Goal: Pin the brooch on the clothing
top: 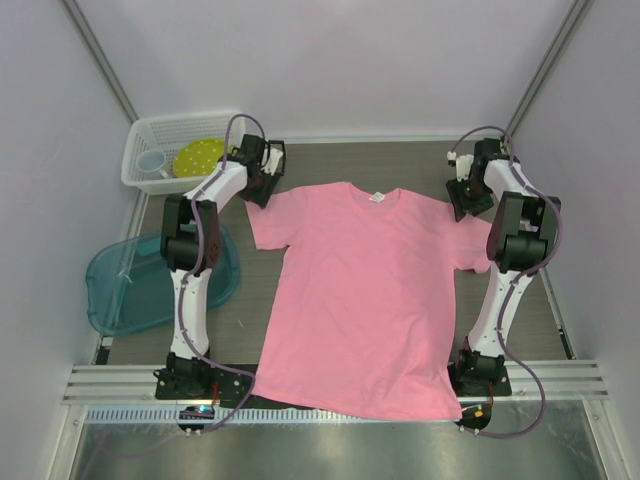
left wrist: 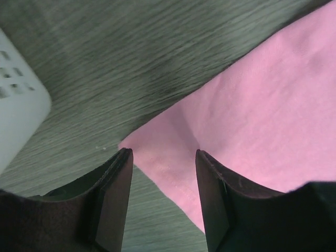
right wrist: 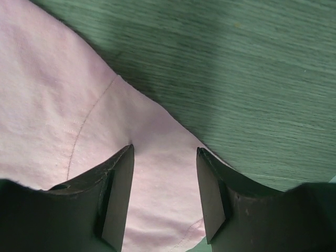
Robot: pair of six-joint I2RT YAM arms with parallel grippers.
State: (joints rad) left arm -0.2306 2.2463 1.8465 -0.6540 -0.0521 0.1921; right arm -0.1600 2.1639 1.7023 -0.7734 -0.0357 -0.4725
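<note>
The pink T-shirt (top: 365,295) lies flat on the table, collar and white label toward the far side. My left gripper (top: 262,183) is open over the corner of the shirt's left sleeve (left wrist: 173,163), fingers astride the hem, gripping nothing. My right gripper (top: 466,200) is open over the shirt's right sleeve (right wrist: 157,173), pink cloth between the fingers, not gripped. The brooch is out of view in all frames.
A white basket (top: 175,150) holding a yellow disc and a small cup stands at the far left, and its corner shows in the left wrist view (left wrist: 16,105). A teal tray (top: 150,280) lies left of the left arm. Side walls close in both sides.
</note>
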